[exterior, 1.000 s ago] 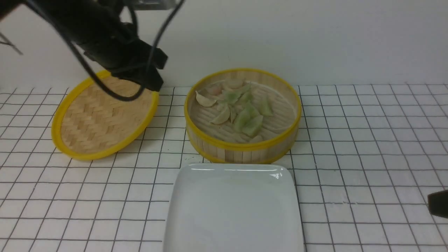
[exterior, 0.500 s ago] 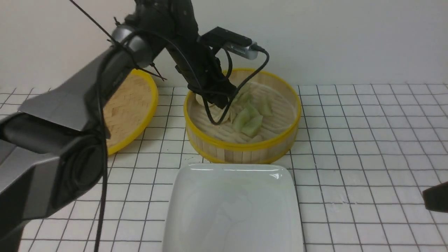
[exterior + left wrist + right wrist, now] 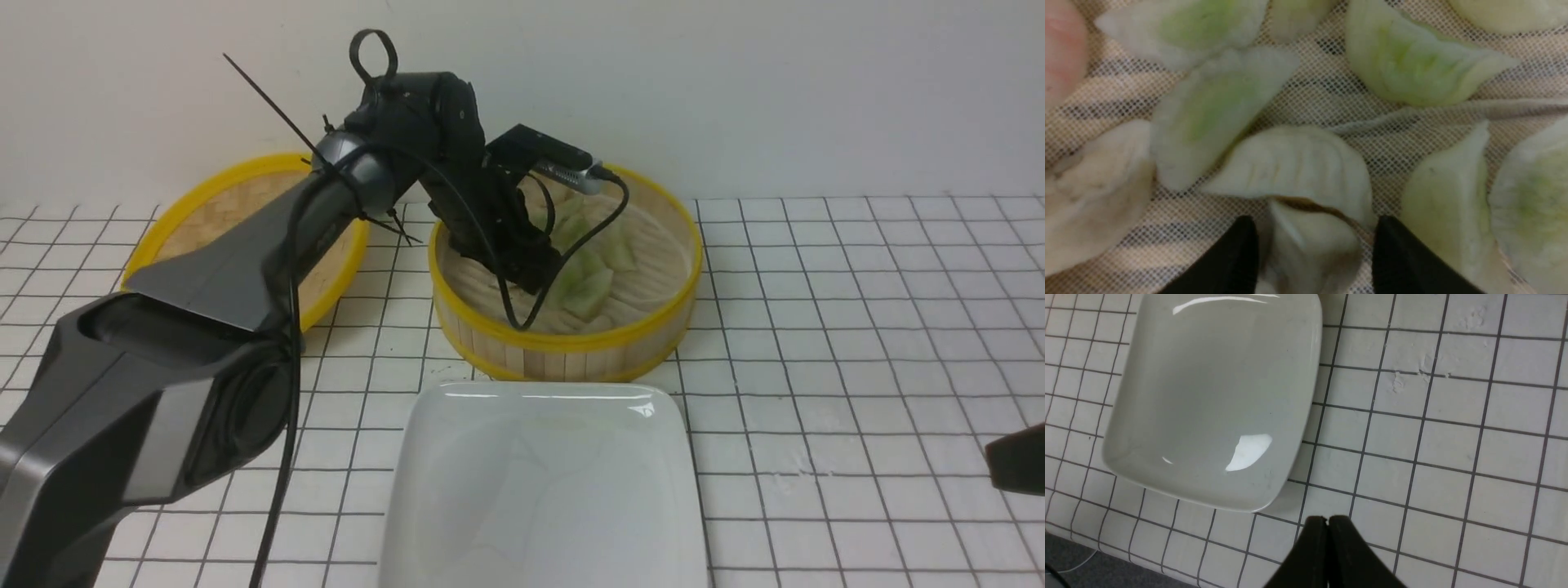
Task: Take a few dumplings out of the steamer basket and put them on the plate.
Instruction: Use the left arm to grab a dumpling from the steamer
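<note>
L arm (image 3: 245, 261) hides maybe half the dumplings (image 3: 589, 286).

a plain pale wall (image 3: 816, 90) rises behind the white grid-lined tabletop (image 3: 857, 327).

Even bright indoor light, white glare patches on the plate (image 3: 1249, 451), close dumplings (image 3: 1290, 171) soft-focused

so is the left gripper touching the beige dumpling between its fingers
Cannot tell. In the left wrist view the left gripper straddles the beige dumpling with jaws open, but the slivers beside each fingertip are too blurred to show gap or contact.
</note>
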Tool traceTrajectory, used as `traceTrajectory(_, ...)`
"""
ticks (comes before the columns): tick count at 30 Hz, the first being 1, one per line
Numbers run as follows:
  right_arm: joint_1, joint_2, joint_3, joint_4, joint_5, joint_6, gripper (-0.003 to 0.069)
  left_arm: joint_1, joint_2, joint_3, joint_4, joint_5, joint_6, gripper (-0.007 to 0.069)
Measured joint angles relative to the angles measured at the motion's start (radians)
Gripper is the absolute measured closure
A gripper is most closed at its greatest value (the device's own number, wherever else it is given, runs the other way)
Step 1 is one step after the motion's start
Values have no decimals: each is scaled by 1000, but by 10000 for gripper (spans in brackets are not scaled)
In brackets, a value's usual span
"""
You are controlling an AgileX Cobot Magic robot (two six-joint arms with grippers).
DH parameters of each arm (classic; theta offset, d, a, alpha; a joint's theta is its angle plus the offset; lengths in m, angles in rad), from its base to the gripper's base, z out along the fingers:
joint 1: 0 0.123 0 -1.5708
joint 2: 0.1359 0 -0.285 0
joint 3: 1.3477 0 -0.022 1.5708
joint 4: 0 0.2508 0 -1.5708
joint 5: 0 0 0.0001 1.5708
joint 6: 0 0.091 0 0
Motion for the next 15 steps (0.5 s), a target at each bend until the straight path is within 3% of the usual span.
traceTrajectory(2, 0, 0, 0, 0, 0, 0, 669, 0, 1, -6, 3, -1, 2, 407)
traceTrajectory(9, 0, 0, 0, 1, 18, 6, 669, -1, -71, -5, 10, 124, -17, 419)
traceTrajectory(15, 0, 0, 0, 1, 22, 7, 669, -1, -287, 75, 0, 135, -143, 419)
